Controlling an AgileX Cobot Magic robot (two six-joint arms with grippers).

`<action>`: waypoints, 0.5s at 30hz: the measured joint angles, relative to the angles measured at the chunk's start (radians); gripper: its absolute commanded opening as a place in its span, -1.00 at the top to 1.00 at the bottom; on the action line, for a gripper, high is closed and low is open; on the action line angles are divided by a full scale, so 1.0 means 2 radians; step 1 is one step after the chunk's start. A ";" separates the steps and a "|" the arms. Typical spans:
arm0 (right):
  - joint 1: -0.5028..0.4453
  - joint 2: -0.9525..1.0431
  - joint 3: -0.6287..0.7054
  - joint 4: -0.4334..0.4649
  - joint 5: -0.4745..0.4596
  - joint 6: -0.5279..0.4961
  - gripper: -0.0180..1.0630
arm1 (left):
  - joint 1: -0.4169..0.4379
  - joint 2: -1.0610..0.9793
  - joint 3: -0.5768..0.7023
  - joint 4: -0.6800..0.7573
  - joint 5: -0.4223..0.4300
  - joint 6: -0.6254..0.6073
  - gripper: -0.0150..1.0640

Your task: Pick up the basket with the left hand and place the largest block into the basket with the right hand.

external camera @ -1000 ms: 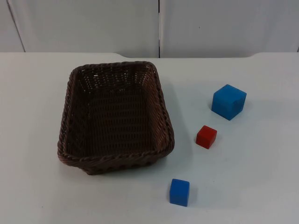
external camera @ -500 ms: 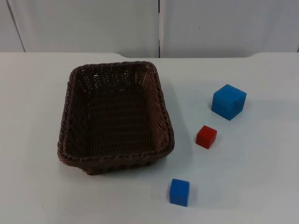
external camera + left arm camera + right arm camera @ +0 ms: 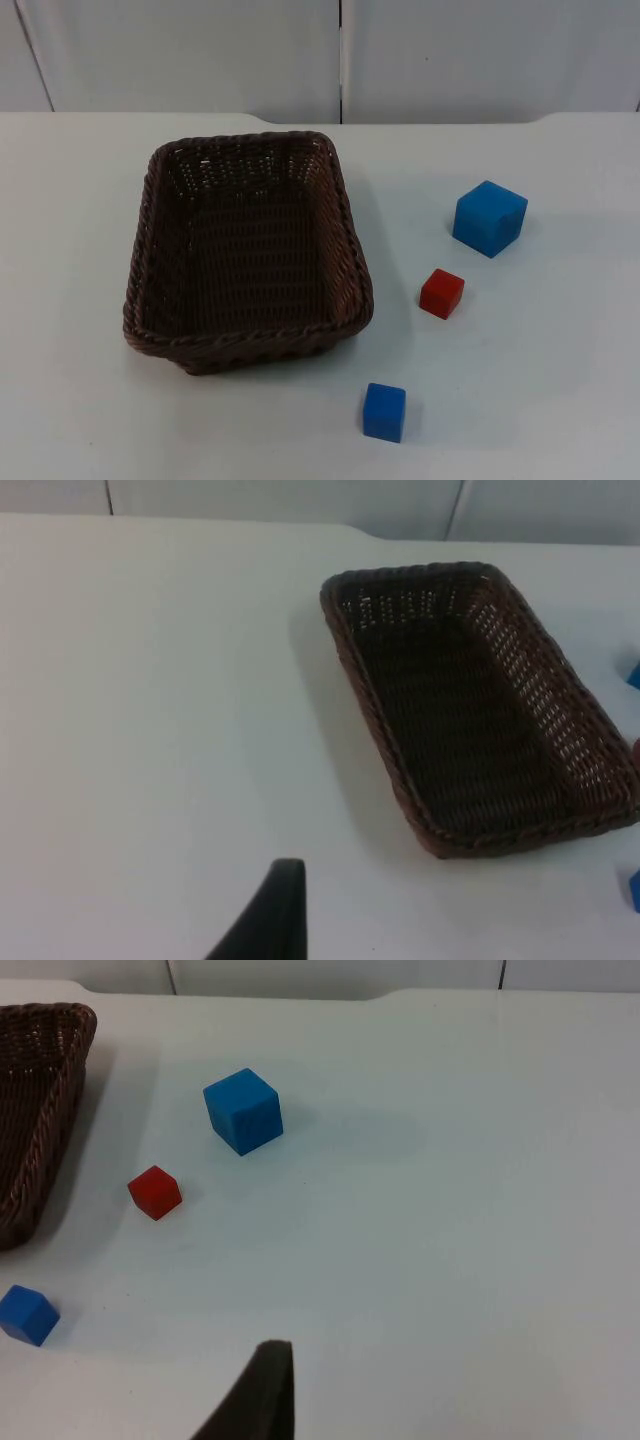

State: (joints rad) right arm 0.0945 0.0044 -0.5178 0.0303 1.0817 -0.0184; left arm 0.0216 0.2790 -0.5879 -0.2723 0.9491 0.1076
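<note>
Basket, brown wicker, sits empty on white table; largest block — big blue cube — well right of it. Left gripper fingertip and right gripper fingertip well above table — finger spread: cannot tell. Advice: left clamps near rim wall squarely; right approaches cube from above, avoiding red cube.

This looks like a robotics lab or test bench rather than a home or shop. A plain white table ends at a grey partition wall made of flat panels with a dark seam between them. On the bare surface lie only staged props: a brown woven basket, a large blue block, a small red block and a small blue block, set well apart.
</note>
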 measured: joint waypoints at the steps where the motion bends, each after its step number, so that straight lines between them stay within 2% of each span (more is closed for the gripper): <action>1: 0.000 0.000 0.000 0.000 0.000 0.000 -0.98 | 0.000 0.008 0.000 -0.001 -0.008 0.004 -0.97; 7: 0.000 0.000 0.000 0.000 0.000 0.000 -0.98 | 0.000 0.047 0.000 -0.012 -0.036 0.017 -0.97; 15: 0.000 0.000 0.000 0.000 0.000 0.000 -0.98 | 0.000 0.128 0.000 -0.071 -0.074 0.074 -0.97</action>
State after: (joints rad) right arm 0.0945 0.0044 -0.5178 0.0303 1.0817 -0.0184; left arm 0.0216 0.5352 -0.5879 -0.4136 0.8017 0.2564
